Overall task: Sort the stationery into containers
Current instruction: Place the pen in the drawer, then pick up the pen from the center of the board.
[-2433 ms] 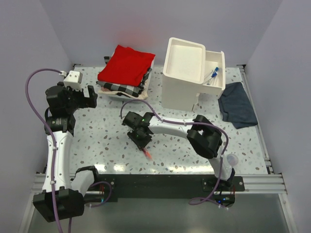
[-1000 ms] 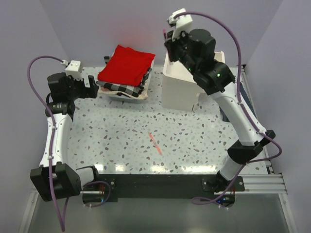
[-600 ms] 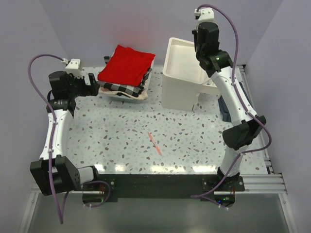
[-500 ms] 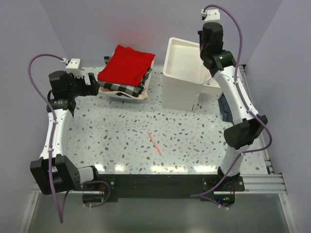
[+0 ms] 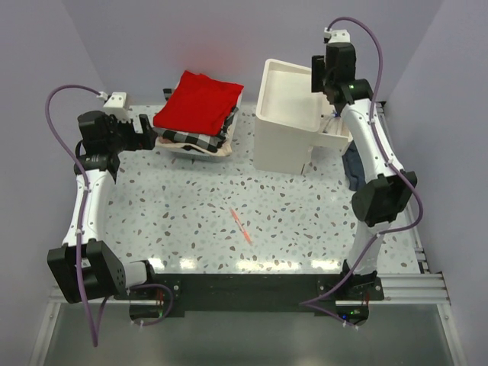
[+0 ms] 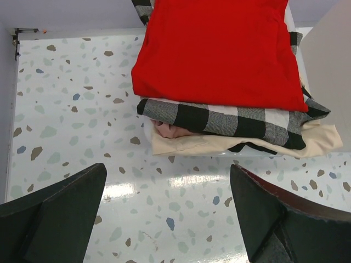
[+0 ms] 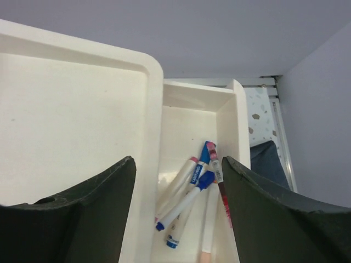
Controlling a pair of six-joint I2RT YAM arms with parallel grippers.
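My right gripper point(image 5: 328, 82) hangs open over the pulled-out drawer point(image 5: 341, 131) of the white box unit point(image 5: 286, 114). The right wrist view looks down between its spread jaws point(image 7: 178, 167) into that drawer point(image 7: 239, 126). Several white pens with blue and pink caps point(image 7: 189, 194) lie there, and a thin red pen point(image 7: 220, 183) lies along the right wall. Nothing is between the fingers. An orange-red marker point(image 5: 241, 226) lies alone mid-table. My left gripper point(image 5: 145, 130) is open and empty at the far left, over bare table point(image 6: 167, 181).
A stack of red and checked folded cloths point(image 5: 198, 107) point(image 6: 219, 55) sits at the back, just right of the left gripper. A dark blue-grey cloth point(image 5: 357, 169) point(image 7: 269, 159) lies right of the box unit. The purple walls close in at the back, left and right.
The right arm has risen back and rightward from low over the middle of the table to above the open drawer, and its jaws now stand apart. The left arm has hardly moved.
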